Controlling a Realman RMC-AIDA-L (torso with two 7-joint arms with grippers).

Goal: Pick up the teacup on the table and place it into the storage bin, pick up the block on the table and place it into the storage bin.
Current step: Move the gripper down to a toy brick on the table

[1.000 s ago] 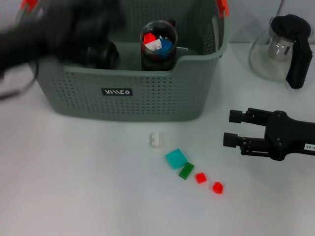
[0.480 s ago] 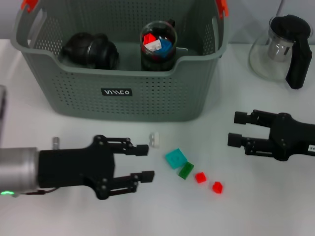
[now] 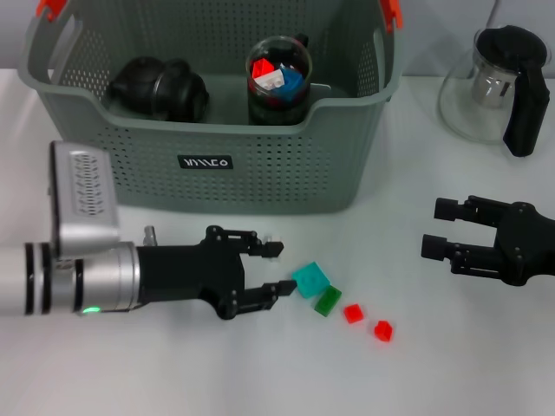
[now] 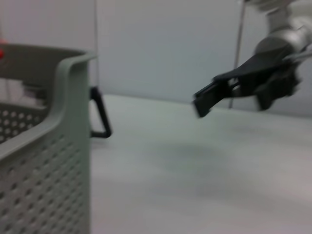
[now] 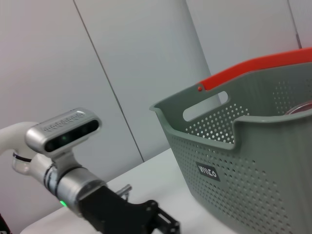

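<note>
The left gripper (image 3: 276, 269) is hovering with fingers spread beside the small white block (image 3: 274, 245), before the grey perforated storage bin (image 3: 260, 160); the right gripper (image 3: 440, 229) is resting open, empty.

Storage bin (image 3: 286, 165) matt perforated plastic; teapot (image 3: 494, 87) glossy glass.
</note>
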